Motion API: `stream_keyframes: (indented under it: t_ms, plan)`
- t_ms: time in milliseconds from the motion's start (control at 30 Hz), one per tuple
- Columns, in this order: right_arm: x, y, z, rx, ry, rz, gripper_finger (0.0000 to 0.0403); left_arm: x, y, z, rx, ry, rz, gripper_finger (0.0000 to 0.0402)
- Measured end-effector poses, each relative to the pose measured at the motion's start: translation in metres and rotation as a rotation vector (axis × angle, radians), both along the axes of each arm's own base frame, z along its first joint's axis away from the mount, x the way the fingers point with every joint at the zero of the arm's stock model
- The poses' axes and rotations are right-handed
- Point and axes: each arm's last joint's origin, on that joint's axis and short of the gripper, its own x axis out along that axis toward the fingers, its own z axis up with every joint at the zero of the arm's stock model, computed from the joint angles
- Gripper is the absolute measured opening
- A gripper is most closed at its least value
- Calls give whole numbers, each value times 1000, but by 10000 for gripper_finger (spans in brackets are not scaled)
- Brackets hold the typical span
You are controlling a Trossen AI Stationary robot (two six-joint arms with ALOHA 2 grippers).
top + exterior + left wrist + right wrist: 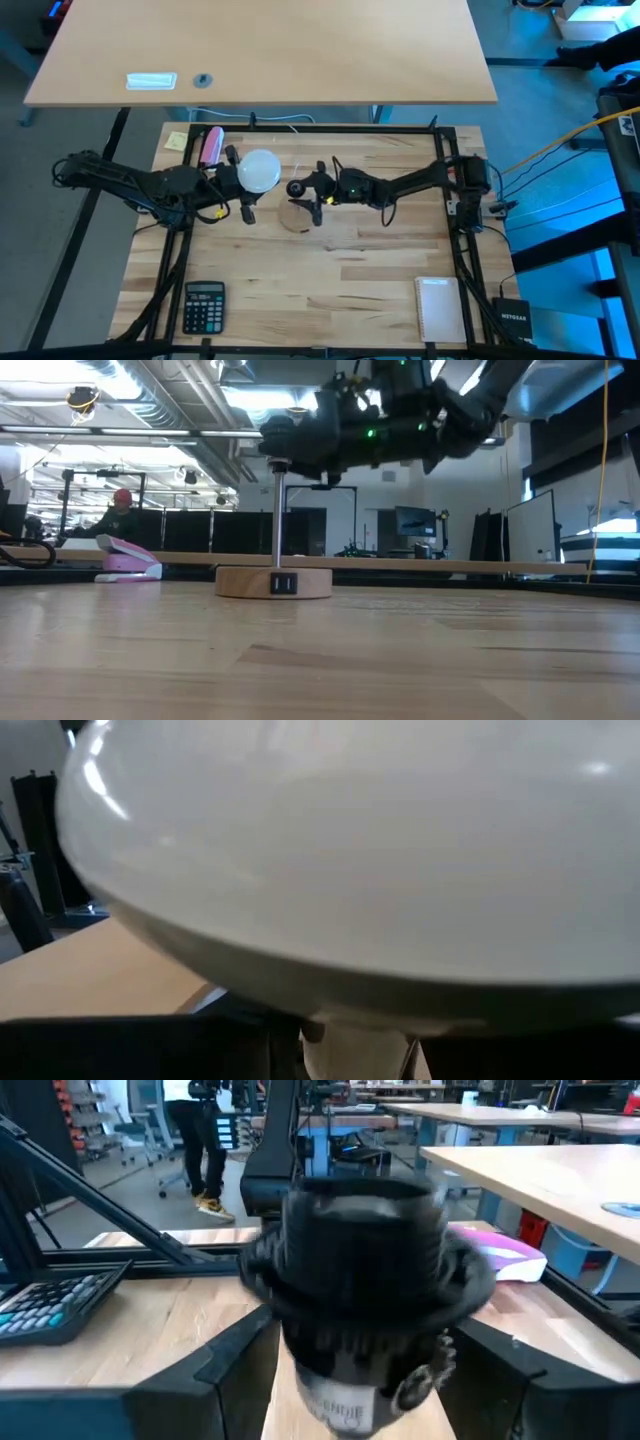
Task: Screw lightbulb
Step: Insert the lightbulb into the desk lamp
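Above the table's (330, 290) back-left area, the lightbulb (260, 170) is held by its base in the left gripper (238, 182), clear of the wood. Beside it, the black socket (362, 1295) is betw. the right gripper's (300, 190) open fingers, over the wooden disc (273, 581).

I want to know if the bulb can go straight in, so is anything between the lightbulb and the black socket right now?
Nothing visible does. The left gripper holds the lightbulb beside the black socket, which the right gripper has not yet gripped. The high view shows only open air between them.
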Motion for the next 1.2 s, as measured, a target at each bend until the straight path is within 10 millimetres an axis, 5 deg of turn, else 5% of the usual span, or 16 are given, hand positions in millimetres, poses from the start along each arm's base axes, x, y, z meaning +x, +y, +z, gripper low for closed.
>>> stream_keyframes:
  t_ms: [200, 600, 767, 1200]
  plan:
    - [8, 12, -27, -9, -22, 26, 236, 0, -1, 0, 1, 3, -6, 141]
    - [9, 11, -21, -47, -112, 20, 220, 6, -1, -6, -12, 35, 1, 141]
    - [9, 10, -21, -47, -117, -10, 143, 18, 1, -15, -34, 65, 24, 141]
    - [10, 12, -20, -44, -95, -238, 145, 62, 8, -46, -101, 69, 160, 141]
